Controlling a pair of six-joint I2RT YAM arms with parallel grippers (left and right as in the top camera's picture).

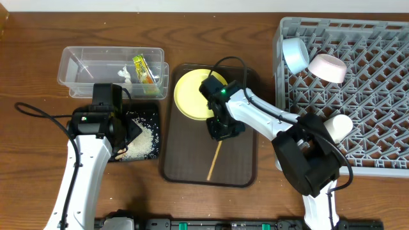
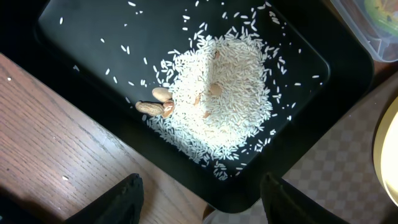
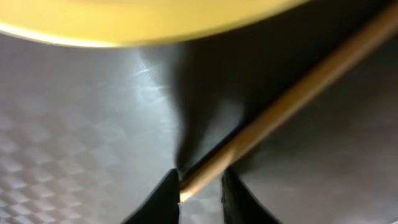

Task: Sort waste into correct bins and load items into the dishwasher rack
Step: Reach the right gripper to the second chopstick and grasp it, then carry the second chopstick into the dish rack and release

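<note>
Warm brown wood grain on the desk (image 1: 32, 38). Bright yellow plate (image 1: 188, 96) on a dark brown serving tray (image 1: 239, 169) with a fine checked weave. Pale tan chopstick (image 1: 215, 160). Glossy black shallow tray (image 2: 93, 50), flecked with white rice (image 2: 224, 99) and a few tan-brown pieces (image 2: 155, 107). Green-and-orange wrapper (image 1: 144, 69), white tissue (image 1: 126, 75), clear colourless tub (image 1: 83, 64). Grey lattice rack (image 1: 377, 89); light blue bowl (image 1: 295, 54), pinkish-white bowl (image 1: 328, 68), pale cup (image 1: 340, 126). Black for the left tool (image 2: 200, 186) and the right tool (image 3: 199, 186) alike.
</note>
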